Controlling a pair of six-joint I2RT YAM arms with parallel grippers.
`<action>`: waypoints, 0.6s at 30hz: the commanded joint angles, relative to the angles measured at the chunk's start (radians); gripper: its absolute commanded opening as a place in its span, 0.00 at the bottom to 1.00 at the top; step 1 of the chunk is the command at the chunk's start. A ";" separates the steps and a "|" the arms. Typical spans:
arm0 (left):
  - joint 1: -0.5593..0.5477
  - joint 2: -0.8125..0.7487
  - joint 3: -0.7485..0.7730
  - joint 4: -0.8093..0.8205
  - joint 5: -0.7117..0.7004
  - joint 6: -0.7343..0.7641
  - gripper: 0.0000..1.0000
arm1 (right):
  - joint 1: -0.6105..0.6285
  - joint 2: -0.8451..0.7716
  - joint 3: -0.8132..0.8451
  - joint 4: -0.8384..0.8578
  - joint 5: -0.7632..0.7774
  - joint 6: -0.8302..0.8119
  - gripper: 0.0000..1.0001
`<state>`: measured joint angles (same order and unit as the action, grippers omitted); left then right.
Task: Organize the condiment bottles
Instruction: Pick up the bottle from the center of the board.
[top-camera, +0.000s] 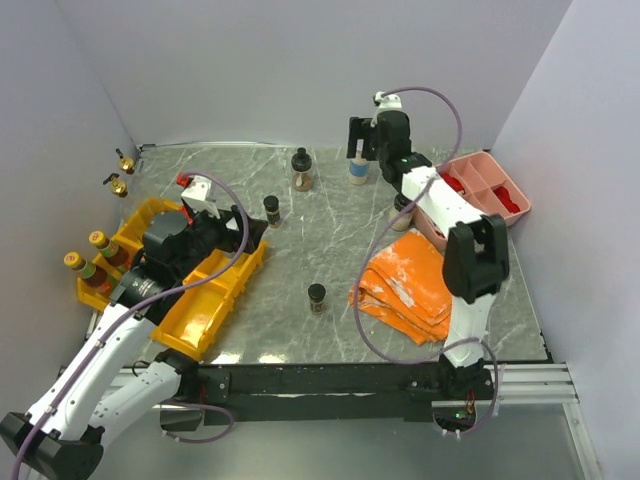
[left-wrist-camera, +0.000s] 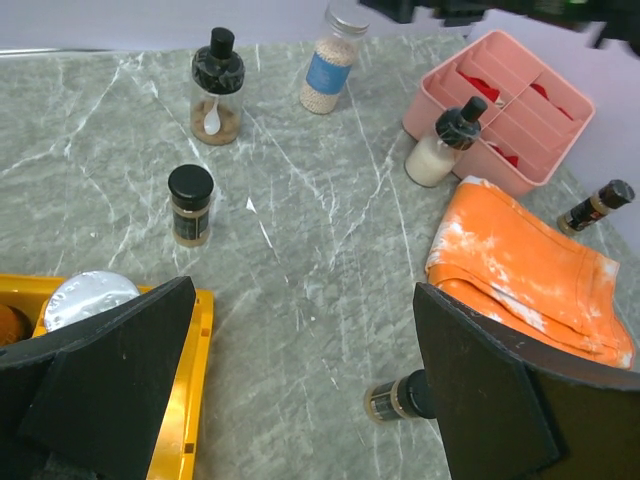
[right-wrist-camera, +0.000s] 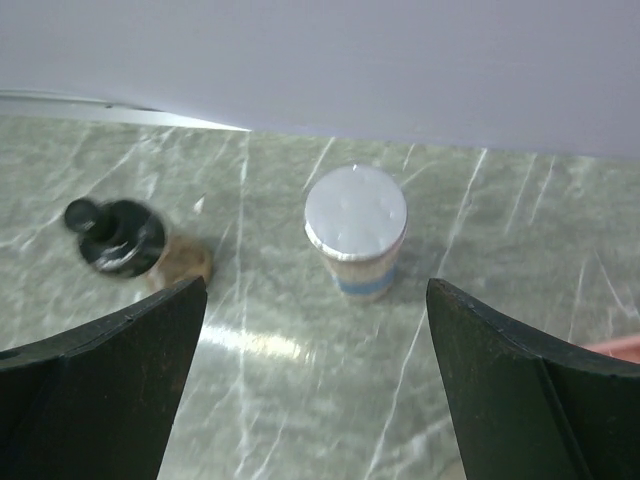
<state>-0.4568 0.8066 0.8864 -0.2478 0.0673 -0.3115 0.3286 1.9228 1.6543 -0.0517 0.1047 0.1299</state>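
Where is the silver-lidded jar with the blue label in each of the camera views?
Top external: the blue-label jar is in the upper middle of the picture, just below the open right gripper.
Left wrist: the jar stands upright at the top centre.
Right wrist: the jar is at the centre, seen from above.
Shared landmark: the black-topped jar stands to its left in all three views.

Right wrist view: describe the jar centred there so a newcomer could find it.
From the pink tray at the table's far right, go left along the back wall. The jar stands below the right end effector; unlike the black-topped jar beside it, it has a silver lid and blue label.
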 joint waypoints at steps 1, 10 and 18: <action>0.020 -0.023 -0.006 0.048 0.055 -0.012 0.97 | -0.019 0.126 0.180 0.003 0.013 -0.035 0.97; 0.032 -0.021 0.002 0.033 0.049 -0.020 0.97 | -0.034 0.323 0.340 -0.007 0.026 -0.021 0.95; 0.049 -0.024 -0.003 0.039 0.045 -0.020 0.96 | -0.039 0.351 0.345 0.025 -0.003 -0.053 0.72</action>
<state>-0.4198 0.7944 0.8837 -0.2474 0.0933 -0.3237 0.2974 2.3032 1.9804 -0.0902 0.1131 0.1062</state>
